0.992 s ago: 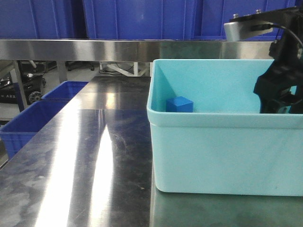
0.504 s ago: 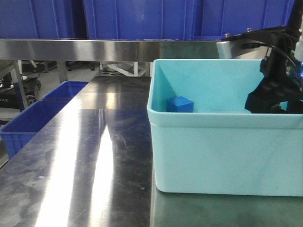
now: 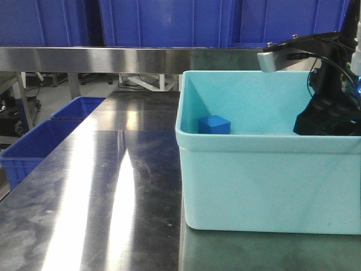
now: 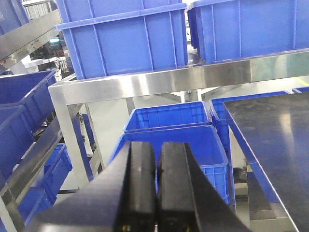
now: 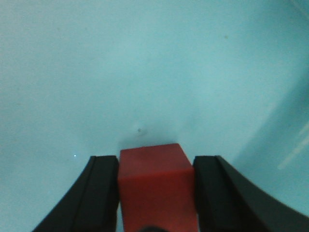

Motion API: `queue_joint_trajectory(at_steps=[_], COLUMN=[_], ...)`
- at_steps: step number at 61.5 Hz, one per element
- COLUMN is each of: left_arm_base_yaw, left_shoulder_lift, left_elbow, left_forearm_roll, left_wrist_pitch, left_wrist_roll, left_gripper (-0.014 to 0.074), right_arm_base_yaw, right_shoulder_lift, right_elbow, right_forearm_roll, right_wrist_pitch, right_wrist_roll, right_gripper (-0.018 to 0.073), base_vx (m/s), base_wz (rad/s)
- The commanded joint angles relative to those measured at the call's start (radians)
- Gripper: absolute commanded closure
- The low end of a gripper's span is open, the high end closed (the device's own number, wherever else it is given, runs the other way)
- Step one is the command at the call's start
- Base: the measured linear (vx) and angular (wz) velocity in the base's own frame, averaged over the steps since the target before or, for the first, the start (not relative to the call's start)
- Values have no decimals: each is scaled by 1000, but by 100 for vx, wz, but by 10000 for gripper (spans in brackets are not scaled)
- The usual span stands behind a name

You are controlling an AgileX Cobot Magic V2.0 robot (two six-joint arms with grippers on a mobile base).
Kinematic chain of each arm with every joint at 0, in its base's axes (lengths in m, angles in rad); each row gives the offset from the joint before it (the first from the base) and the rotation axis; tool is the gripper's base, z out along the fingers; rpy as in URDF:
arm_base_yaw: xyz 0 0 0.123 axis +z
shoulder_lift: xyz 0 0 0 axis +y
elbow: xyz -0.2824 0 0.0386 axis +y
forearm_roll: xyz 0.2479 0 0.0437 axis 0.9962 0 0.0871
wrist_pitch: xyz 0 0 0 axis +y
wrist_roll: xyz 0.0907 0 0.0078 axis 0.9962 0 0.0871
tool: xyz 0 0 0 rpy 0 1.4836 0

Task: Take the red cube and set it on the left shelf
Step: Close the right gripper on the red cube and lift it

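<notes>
The red cube [image 5: 154, 188] shows only in the right wrist view, resting on the pale turquoise floor of the tub [image 3: 265, 186]. My right gripper [image 5: 155, 159] is shut on it, with one black pad against each side face. From the front, my right arm [image 3: 333, 107] reaches down into the tub and the near wall hides its fingers and the cube. My left gripper [image 4: 156, 145] is shut on nothing and hangs off the table's left side. The left shelf [image 3: 84, 59], a steel rail carrying large blue crates, runs across the back; the left wrist view shows that shelf [image 4: 159, 79] ahead.
A blue cube [image 3: 214, 124] sits in the tub's back left corner. The tub stands on a shiny steel tabletop [image 3: 101, 186]. Blue crates [image 3: 39, 144] sit low beside the table's left edge, and one such crate [image 4: 169, 130] lies below my left gripper.
My right arm has shifted left and sunk lower inside the tub, its wrist bracket dropping to the rim. The blue cube and tub have not moved.
</notes>
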Motion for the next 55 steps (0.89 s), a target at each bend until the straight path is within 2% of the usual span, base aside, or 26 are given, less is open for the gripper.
queue_joint_trajectory(at_steps=[1, 19, 33, 43, 55], left_arm_base_yaw=[-5, -5, -5, -5, -5], left_shoulder_lift=[7, 7, 7, 7, 7], left_elbow=[22, 22, 22, 22, 22], left_forearm_roll=[-5, -5, -5, -5, -5], left_wrist_pitch=[-91, -91, -91, -91, -91], left_wrist_roll=[1, 1, 1, 1, 1], left_gripper=[491, 491, 491, 491, 491], right_arm_base_yaw=[0, 0, 0, 0, 0], right_shoulder_lift=[-36, -70, -239, -379, -553], right_elbow=[-22, -53, -122, -113, -68], right_forearm_roll=[-21, -21, -21, -20, -18], right_wrist_pitch=[-37, -70, -179, -266, -288], right_wrist_roll=[-9, -9, -6, -6, -6], right_gripper=[344, 513, 509, 509, 509], base_vx=[0, 0, 0, 0, -1], base_wz=[0, 0, 0, 0, -9])
